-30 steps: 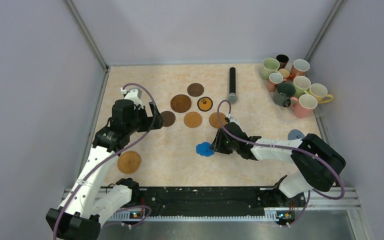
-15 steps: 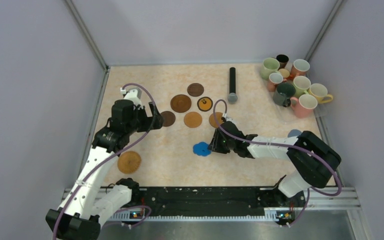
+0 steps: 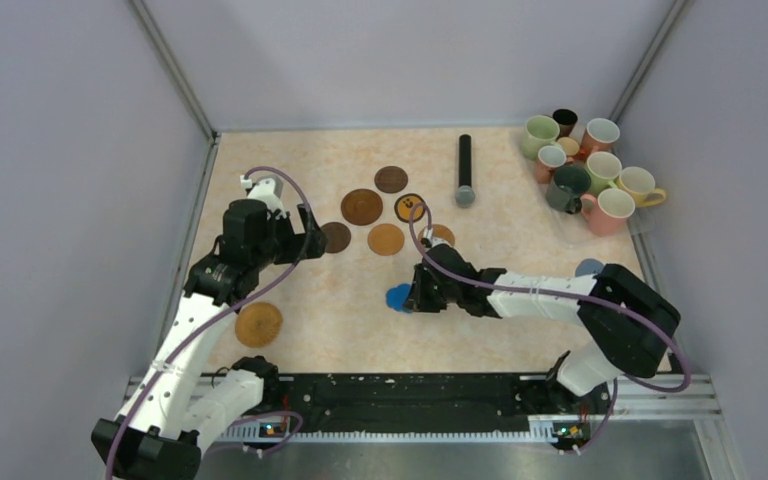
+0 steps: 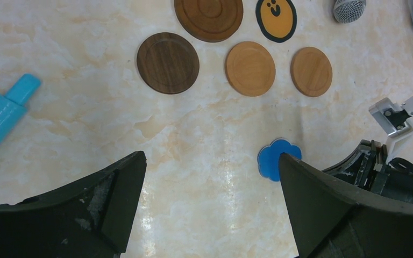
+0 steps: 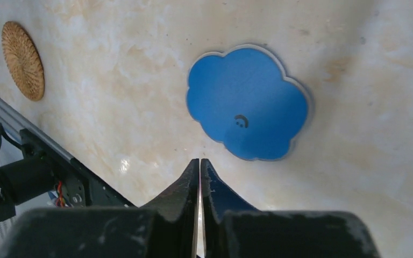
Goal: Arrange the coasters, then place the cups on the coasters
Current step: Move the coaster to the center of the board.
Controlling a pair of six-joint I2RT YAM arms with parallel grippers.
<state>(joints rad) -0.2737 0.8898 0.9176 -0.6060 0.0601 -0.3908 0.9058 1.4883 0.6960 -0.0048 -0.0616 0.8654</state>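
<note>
The blue flower-shaped coaster (image 5: pixel 247 102) lies flat on the table, just beyond the tips of my right gripper (image 5: pixel 200 161). That gripper is shut with nothing between its fingers. From above, the right gripper (image 3: pixel 415 297) partly covers the blue coaster (image 3: pixel 397 297). Brown, tan and black-and-orange coasters (image 3: pixel 385 239) are grouped mid-table, and a woven one (image 3: pixel 258 324) lies near left. My left gripper (image 4: pixel 211 161) hangs open and empty above the table, near the dark brown coaster (image 4: pixel 168 63). The cups (image 3: pixel 580 170) cluster at the far right corner.
A long black cylinder with a grey tip (image 3: pixel 465 168) lies behind the coasters. A grey-blue coaster (image 3: pixel 589 267) sits by the right arm. A light blue cylinder (image 4: pixel 2 115) lies at the left of the left wrist view. Walls close in the table's left, back and right.
My right gripper has closed and slid left, and the blue coaster has shifted a little left with it. The left arm has not moved.
</note>
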